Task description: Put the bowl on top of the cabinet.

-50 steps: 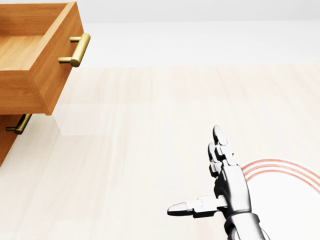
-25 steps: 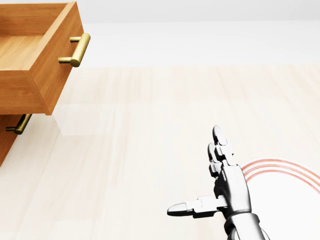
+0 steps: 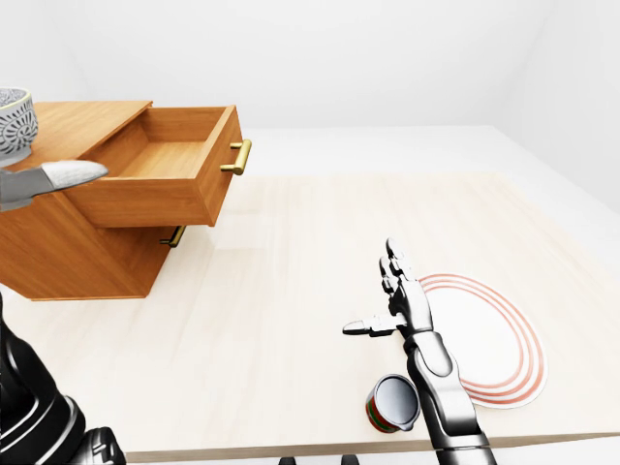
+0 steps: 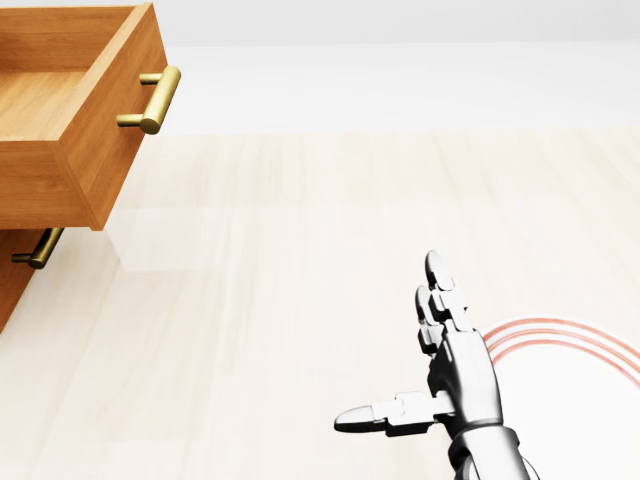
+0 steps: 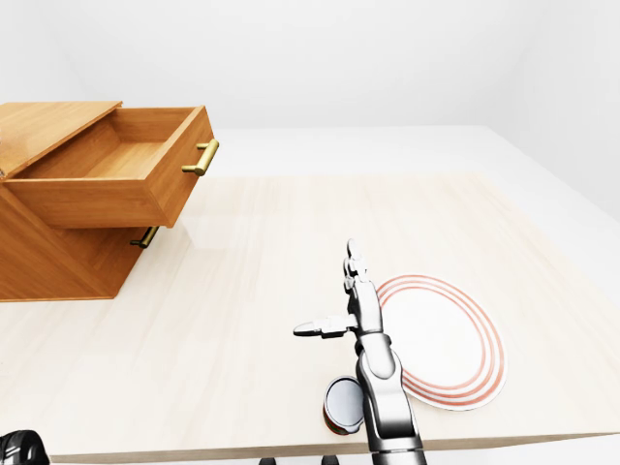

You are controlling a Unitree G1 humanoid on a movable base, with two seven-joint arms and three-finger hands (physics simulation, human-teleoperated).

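A grey patterned bowl shows at the far left edge of the left-eye view, level with the top of the wooden cabinet; most of it is cut off. Just below it one silver finger of my left hand points right. How that hand stands to the bowl is hidden by the edge. The cabinet's top drawer is pulled out and shows nothing inside. My right hand is held upright over the table with fingers spread and thumb out, open and holding nothing.
A white plate with red rings lies to the right of my right hand. A small red and green cup stands upright near the table's bottom edge. Brass handles stick out from the drawers.
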